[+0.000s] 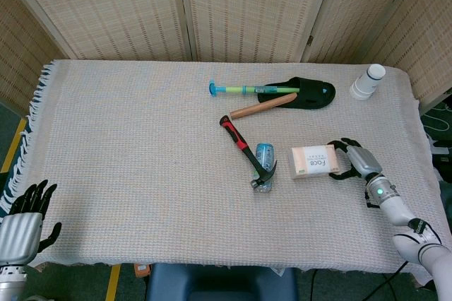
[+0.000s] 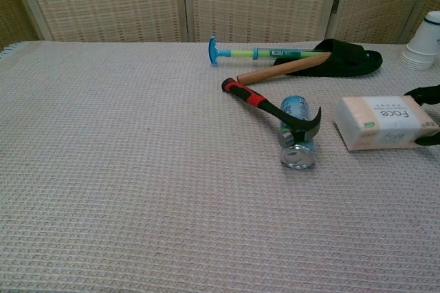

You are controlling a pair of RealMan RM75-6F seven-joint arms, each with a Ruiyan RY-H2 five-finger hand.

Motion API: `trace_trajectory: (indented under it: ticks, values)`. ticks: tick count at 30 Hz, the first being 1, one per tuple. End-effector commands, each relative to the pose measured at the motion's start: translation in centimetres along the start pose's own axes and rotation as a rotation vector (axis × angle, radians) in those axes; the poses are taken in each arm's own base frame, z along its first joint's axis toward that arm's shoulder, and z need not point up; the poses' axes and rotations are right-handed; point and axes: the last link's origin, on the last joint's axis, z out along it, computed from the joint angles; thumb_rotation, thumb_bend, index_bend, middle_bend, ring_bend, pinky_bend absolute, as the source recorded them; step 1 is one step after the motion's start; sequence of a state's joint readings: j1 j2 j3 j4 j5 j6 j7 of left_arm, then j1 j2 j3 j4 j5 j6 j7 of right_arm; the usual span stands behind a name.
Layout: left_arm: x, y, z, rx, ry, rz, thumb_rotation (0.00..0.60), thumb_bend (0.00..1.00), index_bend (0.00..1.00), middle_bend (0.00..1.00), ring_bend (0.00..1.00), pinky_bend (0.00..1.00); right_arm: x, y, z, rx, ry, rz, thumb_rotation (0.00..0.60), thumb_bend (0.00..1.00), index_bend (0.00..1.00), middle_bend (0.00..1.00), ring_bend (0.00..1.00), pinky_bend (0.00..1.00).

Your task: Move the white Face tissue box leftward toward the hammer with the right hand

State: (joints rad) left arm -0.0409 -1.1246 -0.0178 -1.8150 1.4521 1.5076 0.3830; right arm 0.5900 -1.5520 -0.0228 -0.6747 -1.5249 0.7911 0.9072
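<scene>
Face tissue box (image 1: 314,161) was held at its right end by the right hand (image 1: 355,160), fingers wrapped front and back. Judged light, soft-walled: gentle grip, ends only. Hammer (image 1: 247,151) lay near, left.

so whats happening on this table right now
The robot's right hand has its fingers around the right end of the white tissue box, which lies flat on the cloth. The box sits just right of the hammer, whose head rests on a blue can, with a gap still between them. The left hand waits off the table's near left corner, holding nothing.
</scene>
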Motion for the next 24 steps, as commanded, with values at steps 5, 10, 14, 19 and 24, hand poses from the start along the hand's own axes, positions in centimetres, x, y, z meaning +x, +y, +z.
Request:
trace_trajectory:
  ticks: [5, 10, 14, 19, 24]
  values:
    - [0.0, 0.0, 0.0, 0.002, -0.002, 0.002, 0.600, 0.34, 0.10, 0.00, 0.00, 0.15, 1.5, -0.5, -1.1, 0.024, 0.025, 0.021, 0.600, 0.15, 0.04, 0.00, 0.00, 0.00]
    - [0.0, 0.0, 0.0, 0.004, -0.002, 0.002, 0.600, 0.34, 0.10, 0.00, 0.00, 0.15, 2.7, -0.8, -2.6, 0.038, 0.030, 0.027, 0.600, 0.12, 0.00, 0.00, 0.00, 0.00]
    - [-0.2, 0.1, 0.1, 0.001, -0.011, 0.004, 0.600, 0.34, 0.10, 0.00, 0.00, 0.15, 5.2, -2.0, -12.0, 0.129, 0.183, -0.003, 0.600, 0.12, 0.00, 0.00, 0.00, 0.00]
    - [-0.3, 0.1, 0.1, -0.002, -0.014, 0.003, 0.600, 0.34, 0.10, 0.00, 0.00, 0.15, 4.6, -3.7, -21.2, 0.070, 0.367, -0.150, 0.600, 0.12, 0.00, 0.00, 0.00, 0.00]
    - [-0.3, 0.2, 0.0, -0.006, -0.014, 0.002, 0.600, 0.34, 0.10, 0.00, 0.00, 0.15, 2.9, -2.8, -26.1, -0.010, 0.470, -0.287, 0.600, 0.11, 0.00, 0.00, 0.00, 0.00]
